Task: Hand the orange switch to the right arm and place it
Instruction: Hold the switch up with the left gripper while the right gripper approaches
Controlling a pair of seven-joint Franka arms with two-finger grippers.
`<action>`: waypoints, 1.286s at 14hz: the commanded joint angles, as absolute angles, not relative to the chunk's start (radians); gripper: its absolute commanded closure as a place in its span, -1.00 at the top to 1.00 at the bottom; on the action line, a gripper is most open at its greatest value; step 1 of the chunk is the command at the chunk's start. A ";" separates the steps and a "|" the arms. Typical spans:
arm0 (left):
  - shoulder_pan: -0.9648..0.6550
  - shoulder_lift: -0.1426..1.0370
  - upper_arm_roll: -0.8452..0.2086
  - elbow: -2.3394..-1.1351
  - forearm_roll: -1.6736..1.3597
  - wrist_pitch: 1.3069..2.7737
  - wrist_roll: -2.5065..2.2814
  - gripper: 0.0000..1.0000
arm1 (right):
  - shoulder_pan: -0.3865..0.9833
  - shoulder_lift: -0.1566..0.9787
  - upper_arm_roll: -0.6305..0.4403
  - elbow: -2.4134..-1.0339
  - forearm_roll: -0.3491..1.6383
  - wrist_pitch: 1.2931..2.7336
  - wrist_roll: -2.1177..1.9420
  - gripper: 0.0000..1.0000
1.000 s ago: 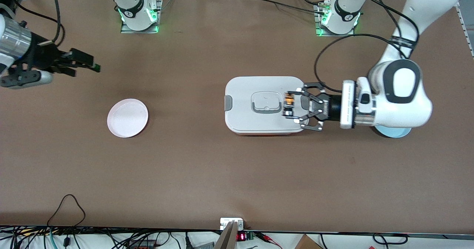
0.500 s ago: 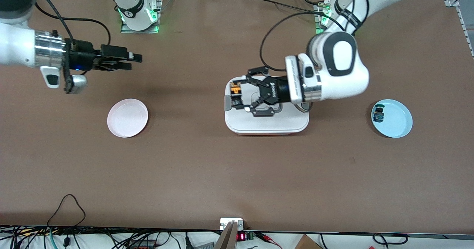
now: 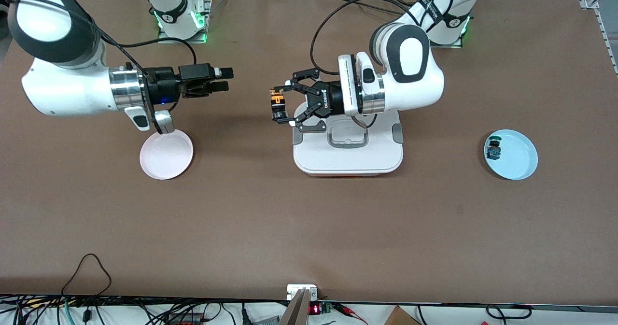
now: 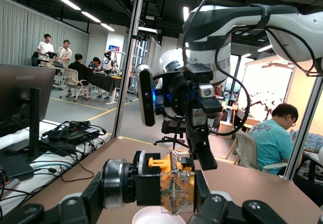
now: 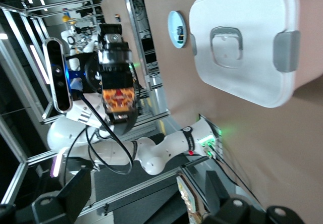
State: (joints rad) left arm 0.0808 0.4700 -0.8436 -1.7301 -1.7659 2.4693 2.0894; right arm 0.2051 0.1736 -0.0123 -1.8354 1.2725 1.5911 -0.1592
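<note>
Left gripper (image 3: 281,107) is clamped on the orange switch (image 3: 276,104) in the air; bring your spread right gripper (image 3: 223,79) in level and pinch its exposed end before releasing.

So the left gripper (image 3: 281,107) is way off where it was a second ago. Back then it hung over the white lidded box (image 3: 347,157) near the left arm's end, covering the blue plate (image 3: 512,154); now it's swung past the box edge and hangs over bare tabletop (image 3: 309,228) toward the right arm's end, jaws clamped on the orange switch (image 3: 277,104) the whole way. The blue plate is uncovered now, small blue-and-green switch (image 3: 493,150) showing. The right gripper (image 3: 224,79) has come in too, from the tabletop's edge to above the pink plate (image 3: 166,153), and now the two grippers face each other, still apart.
</note>
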 commanded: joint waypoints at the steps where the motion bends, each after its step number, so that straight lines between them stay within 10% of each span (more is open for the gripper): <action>1: 0.075 0.456 -0.848 -1.735 -1.812 2.484 2.126 -0.54 | 0.232 0.189 -0.020 -1.838 1.376 1.598 -0.178 1.00; 18: 0.025 0.454 -0.848 -1.736 -1.848 2.546 2.125 -0.53 | 0.316 0.222 -0.020 -1.900 1.516 1.732 -0.204 1.00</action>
State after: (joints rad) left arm 0.0214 0.4701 -0.8439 -1.7345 -1.8067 2.5345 2.0904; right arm 0.3148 0.2377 -0.0145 -1.8652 1.4901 1.7398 -0.1686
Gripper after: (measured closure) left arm 0.282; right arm 0.000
